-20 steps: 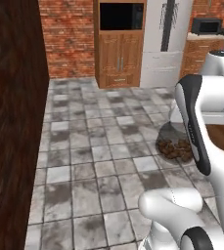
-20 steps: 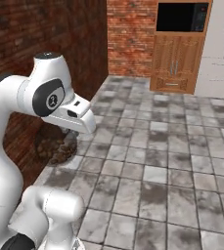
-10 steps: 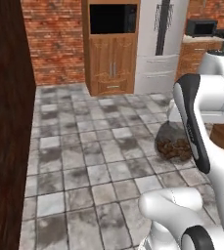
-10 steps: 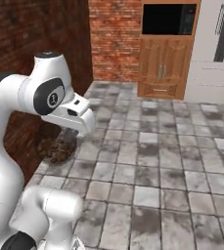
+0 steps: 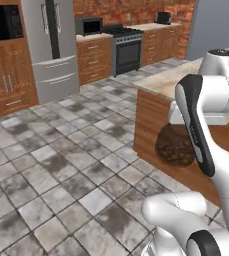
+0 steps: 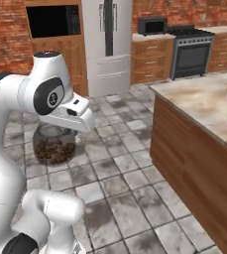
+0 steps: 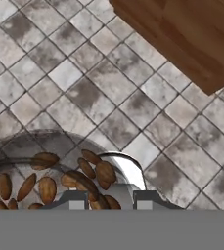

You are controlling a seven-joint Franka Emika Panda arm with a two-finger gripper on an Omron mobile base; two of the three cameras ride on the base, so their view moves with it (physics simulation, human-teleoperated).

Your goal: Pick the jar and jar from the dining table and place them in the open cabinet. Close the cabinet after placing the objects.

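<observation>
A squat clear glass jar (image 5: pixel 175 146) (image 6: pixel 53 146) with dark brown bean-like bits hangs in the air over the tiled floor, under the arm's white hand. My gripper (image 7: pixel 103 197) is shut on this jar (image 7: pixel 45 180); in the hand view its two dark fingertips (image 7: pixel 72 200) press at the jar's rim, with beans showing through the glass. In the left base view the forearm covers the jar's right side. The dining table and the cabinet are out of view.
A kitchen island (image 5: pixel 158 82) (image 6: pixel 204 99) with a marbled top and wooden sides stands close on the right. A steel fridge (image 5: pixel 51 45) (image 6: pixel 107 44), a stove (image 5: pixel 126 47) (image 6: pixel 192 52) and a wooden oven tower (image 6: pixel 53 22) line the far wall. Grey tiled floor (image 5: pixel 61 170) lies open to the left.
The whole picture has swung: the base has turned, so the dark wall and brick corner are gone and the fridge, stove and island have come in. The jar stays in the gripper.
</observation>
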